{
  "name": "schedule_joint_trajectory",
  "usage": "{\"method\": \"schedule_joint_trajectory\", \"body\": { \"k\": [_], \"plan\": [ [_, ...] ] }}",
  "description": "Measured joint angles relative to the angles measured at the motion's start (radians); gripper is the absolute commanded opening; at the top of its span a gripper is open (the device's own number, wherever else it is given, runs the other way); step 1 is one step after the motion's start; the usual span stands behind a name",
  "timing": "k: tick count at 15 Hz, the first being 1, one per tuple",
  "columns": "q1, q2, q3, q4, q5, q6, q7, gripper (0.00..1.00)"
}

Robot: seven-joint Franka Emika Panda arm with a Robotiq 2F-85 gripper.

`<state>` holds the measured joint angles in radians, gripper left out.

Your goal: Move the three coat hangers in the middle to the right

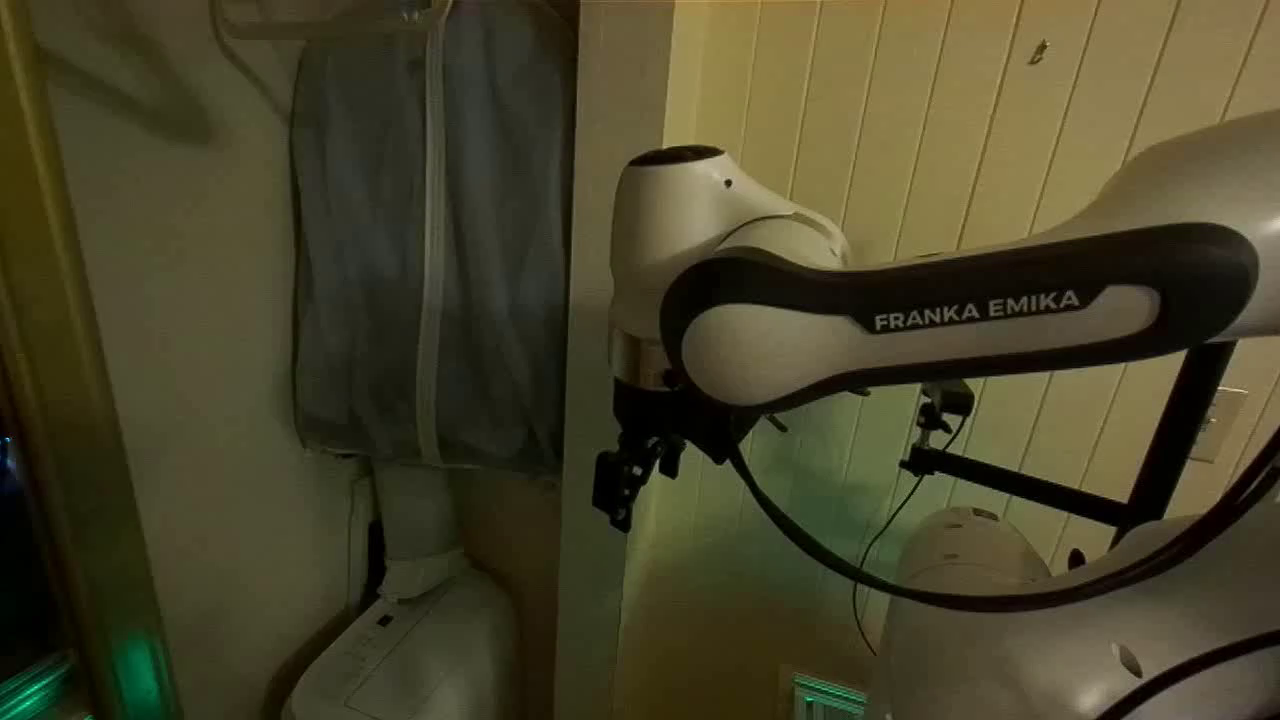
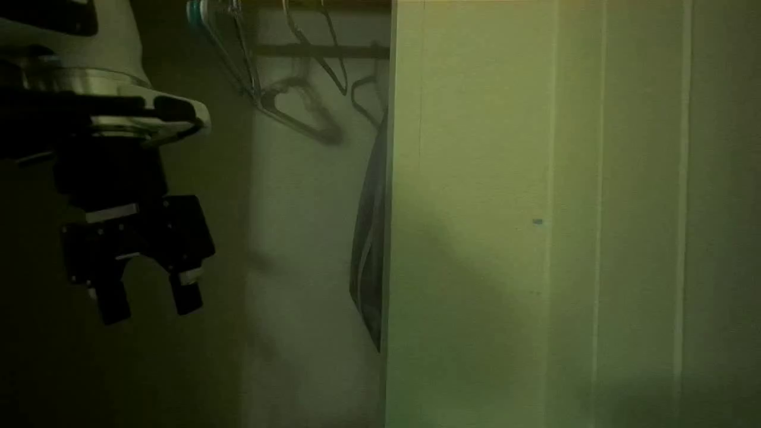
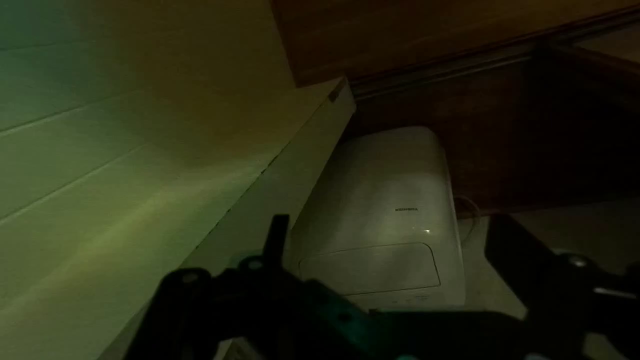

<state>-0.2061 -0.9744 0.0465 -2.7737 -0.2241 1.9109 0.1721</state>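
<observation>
Thin hangers hang at the top of an exterior view. A bundle of hangers, with a teal part at its upper left, hangs left of another hanger. Dim light hides most colours, and their tops are cut off. A pale hanger shows at the top left of an exterior view. The grey garment bag hangs beside it; it also shows edge-on. My gripper points down, open and empty, below and left of the hangers. It is open in the wrist view, where no hanger shows.
A white wall edge stands between the closet and the panelled wall, close to my gripper. A white appliance stands on the closet floor under the bag; it also shows in the wrist view. A rail runs behind the hangers.
</observation>
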Motion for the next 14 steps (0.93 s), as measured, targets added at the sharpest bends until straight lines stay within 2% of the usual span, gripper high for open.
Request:
{"method": "schedule_joint_trajectory", "body": {
  "k": [7,14],
  "plan": [
    [0.021,-0.004,0.003,0.029,0.005,0.019,0.001,1.0],
    [0.142,-0.176,0.05,0.278,0.026,0.008,0.002,1.0]
  ]
}}
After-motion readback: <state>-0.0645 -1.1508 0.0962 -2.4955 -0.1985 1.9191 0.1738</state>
